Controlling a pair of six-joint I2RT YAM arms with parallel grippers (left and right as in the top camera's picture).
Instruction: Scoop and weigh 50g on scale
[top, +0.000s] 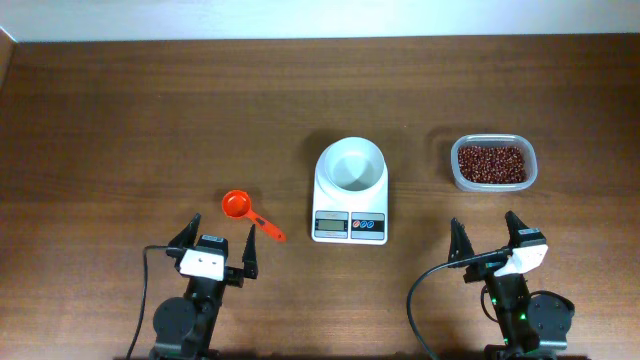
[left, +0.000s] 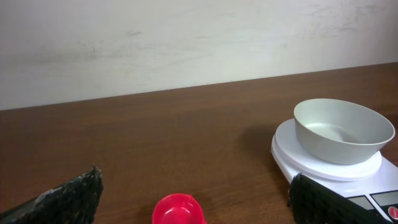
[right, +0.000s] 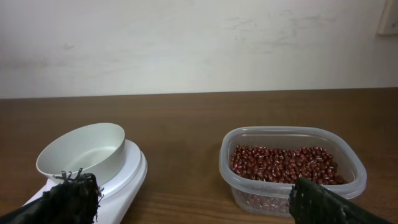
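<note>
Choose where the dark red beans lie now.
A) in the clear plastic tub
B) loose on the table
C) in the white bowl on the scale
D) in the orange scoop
A: the beans fill the clear plastic tub, while the white bowl on the scale and the orange scoop hold none.

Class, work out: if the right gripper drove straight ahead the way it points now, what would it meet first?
Probably the wall, after passing above the clear tub of beans, which lies ahead of the right gripper; the scale sits off to its left.
</note>
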